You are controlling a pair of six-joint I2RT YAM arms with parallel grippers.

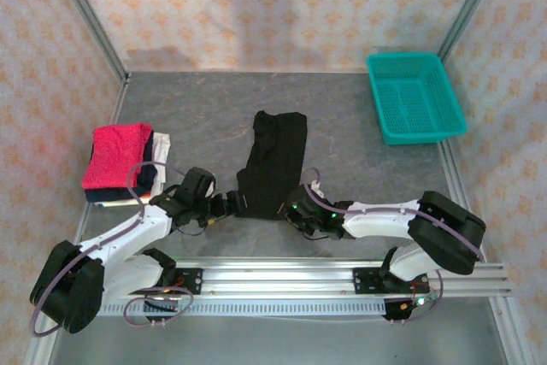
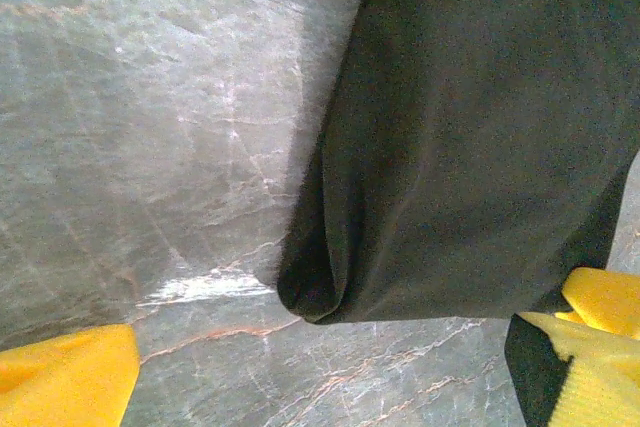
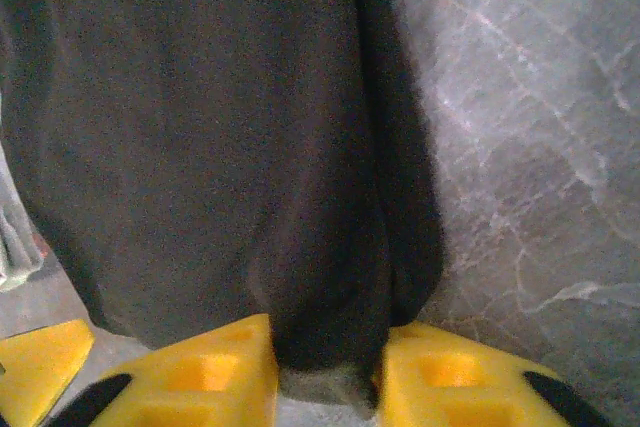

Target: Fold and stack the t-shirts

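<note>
Currently I am mid-fold on the black cloth t-shirt (image 1: 275,160), which lies as a long strip across the grey stone-patterned tabletop (image 1: 188,108). My right gripper (image 3: 325,362) pinches its near hem; my left gripper (image 2: 320,367) gapes wide astride the near corner, gripping nothing. Next, I judge, it must close, then both carry the hem toward the shirt's far edge, where bare room lies. The crimson-pink cloth t-shirt (image 1: 115,153) tops the pile of folded clothes (image 1: 156,147) at left.
</note>
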